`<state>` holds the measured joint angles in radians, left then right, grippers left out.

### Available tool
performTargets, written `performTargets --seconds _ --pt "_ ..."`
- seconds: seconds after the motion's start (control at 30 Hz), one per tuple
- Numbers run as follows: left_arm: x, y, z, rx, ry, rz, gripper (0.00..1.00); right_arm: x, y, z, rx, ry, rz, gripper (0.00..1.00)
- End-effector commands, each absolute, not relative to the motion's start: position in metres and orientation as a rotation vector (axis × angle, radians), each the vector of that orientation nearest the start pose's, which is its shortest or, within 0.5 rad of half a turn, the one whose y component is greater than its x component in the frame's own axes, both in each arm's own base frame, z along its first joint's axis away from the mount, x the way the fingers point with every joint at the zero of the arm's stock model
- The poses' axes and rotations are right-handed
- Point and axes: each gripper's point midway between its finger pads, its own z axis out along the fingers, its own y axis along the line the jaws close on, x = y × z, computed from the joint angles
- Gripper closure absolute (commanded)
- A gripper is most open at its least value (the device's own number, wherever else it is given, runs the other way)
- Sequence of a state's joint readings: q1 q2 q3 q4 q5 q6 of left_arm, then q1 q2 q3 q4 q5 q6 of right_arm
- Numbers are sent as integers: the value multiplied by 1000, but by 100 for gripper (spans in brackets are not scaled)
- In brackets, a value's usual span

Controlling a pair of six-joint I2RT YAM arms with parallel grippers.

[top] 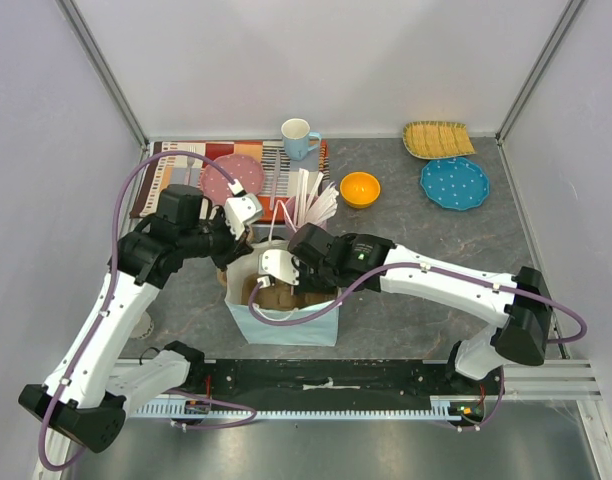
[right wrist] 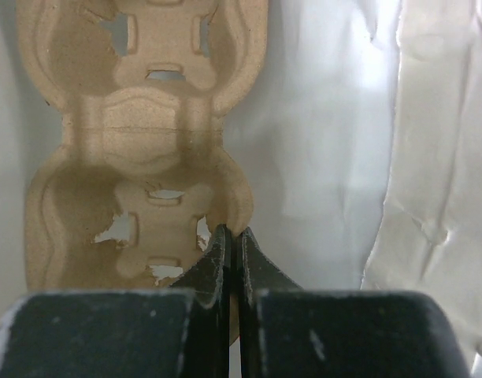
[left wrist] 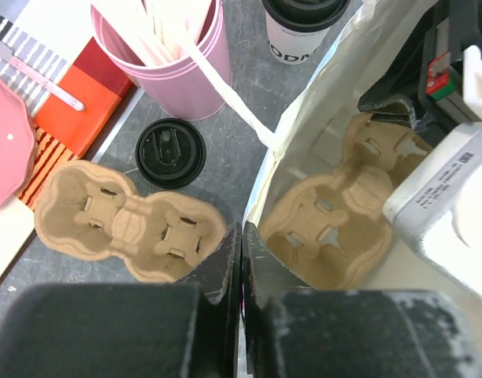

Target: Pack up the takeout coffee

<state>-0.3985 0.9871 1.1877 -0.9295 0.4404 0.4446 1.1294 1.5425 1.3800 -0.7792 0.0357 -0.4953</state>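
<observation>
Off-white takeout coffee [left wrist: 302, 43], black lid on, upright beside the pink cup [left wrist: 174, 75], just outside the bag [left wrist: 335, 94].

Grey marbled tabletop [top: 426, 235] inside 3 plain white walls [top: 336, 60], aluminium struts [top: 104, 70] at the 2 far corners.

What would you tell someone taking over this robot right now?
Left hand: shut on the paper bag at its rim.
Right hand: shut on the cup carrier at its edge, inside the bag.
Takeout coffee: lidded, upright on the table outside the bag, near the pink cup.
Done: carrier in bag.
Left: coffee into carrier.
</observation>
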Motion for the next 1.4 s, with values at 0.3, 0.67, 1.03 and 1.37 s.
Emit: performTargets --seconds 0.3,0.67,1.03,1.37 --pt "203 -167 268 1115 1886 -609 98 178 339 137 -1853 1874 236 100" --pt "202 -160 266 1085 1892 -576 98 186 337 141 -1797 1899 184 84" --pt "202 -157 264 1102 1880 -553 98 188 354 184 -1695 1865 208 49" --pt "200 -158 265 1122 1874 -558 98 186 363 214 -1603 1837 226 10"
